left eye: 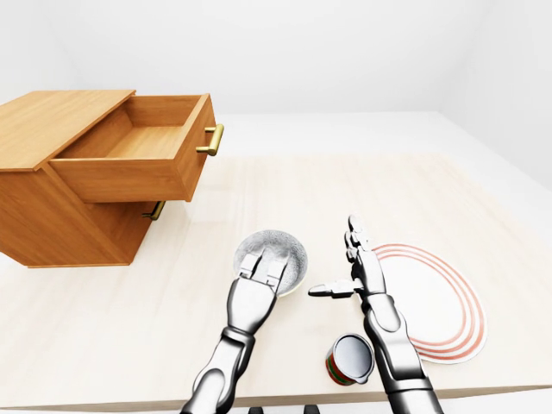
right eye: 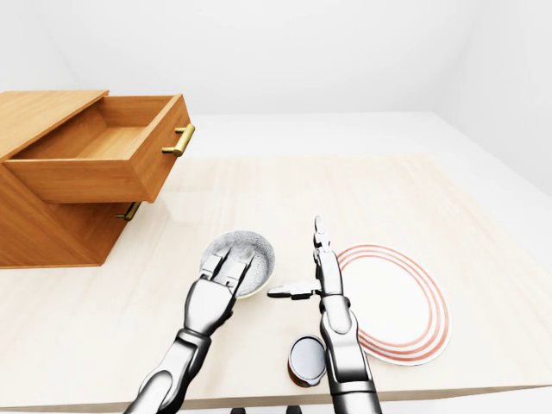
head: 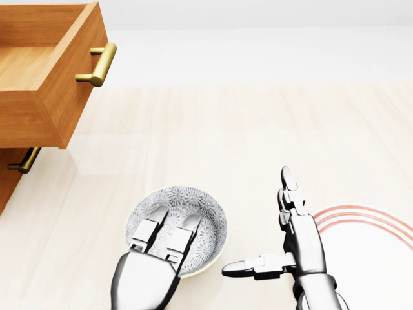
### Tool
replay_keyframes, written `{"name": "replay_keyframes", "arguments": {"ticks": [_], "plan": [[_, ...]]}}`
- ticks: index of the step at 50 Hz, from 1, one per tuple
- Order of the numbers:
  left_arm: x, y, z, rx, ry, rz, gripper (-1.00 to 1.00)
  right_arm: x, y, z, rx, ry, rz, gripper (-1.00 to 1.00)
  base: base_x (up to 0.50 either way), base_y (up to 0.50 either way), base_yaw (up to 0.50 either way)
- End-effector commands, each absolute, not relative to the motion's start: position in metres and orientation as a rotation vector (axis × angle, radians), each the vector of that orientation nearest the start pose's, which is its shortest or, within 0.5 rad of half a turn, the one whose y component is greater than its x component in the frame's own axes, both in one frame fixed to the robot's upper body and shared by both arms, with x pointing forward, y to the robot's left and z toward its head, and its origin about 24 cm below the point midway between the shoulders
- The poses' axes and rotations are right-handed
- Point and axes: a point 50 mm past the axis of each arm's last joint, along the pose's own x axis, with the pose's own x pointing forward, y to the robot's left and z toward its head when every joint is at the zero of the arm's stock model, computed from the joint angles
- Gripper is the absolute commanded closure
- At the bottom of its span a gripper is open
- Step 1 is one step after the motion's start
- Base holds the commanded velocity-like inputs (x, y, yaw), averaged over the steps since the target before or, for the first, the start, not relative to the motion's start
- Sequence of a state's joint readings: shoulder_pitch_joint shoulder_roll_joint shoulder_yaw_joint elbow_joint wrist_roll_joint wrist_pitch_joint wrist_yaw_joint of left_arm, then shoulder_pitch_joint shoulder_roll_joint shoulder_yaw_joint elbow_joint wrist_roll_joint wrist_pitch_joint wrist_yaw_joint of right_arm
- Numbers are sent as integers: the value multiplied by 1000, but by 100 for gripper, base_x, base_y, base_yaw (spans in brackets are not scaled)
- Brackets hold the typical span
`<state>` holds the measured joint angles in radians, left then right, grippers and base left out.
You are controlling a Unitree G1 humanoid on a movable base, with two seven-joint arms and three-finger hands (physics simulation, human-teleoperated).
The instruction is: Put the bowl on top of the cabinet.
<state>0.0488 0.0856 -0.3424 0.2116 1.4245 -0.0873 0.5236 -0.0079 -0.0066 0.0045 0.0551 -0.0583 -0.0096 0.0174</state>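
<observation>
Wooden table (left eye: 259, 181), patterned bowl (head: 205, 213) (no writing)

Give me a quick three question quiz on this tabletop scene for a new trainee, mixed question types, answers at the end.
1. True or false: the top drawer of the cabinet is pulled open.
2. Which hand has its fingers over the bowl: A) left hand B) right hand?
3. In the left-eye view, what stands at the bottom edge of the table, beside the plate?

Key: 1 true. 2 A. 3 the can.
</observation>
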Motion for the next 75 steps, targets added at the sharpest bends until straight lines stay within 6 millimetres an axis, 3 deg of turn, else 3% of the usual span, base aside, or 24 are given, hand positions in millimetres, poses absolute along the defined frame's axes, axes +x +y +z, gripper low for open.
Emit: {"name": "replay_keyframes", "arguments": {"ticks": [1,20,42,53,57,75], "plan": [[217,81,-7,1451,-455,-171,99,254,-147,32,-65,36,28,-100,0,0,0],[216,83,-7,1454,-455,-165,98,253,-146,32,-64,34,34,-100,0,0,0],[221,100,38,1223,-462,85,98,253,-145,33,-65,32,37,-100,0,0,0],[216,105,74,1047,-528,225,98,253,-145,34,-66,30,36,-100,0,0,0],[211,109,96,947,-578,291,98,253,-146,33,-68,30,34,-100,0,0,0],[196,100,174,646,-742,139,98,252,-145,33,-67,31,38,-100,0,0,0]]}}
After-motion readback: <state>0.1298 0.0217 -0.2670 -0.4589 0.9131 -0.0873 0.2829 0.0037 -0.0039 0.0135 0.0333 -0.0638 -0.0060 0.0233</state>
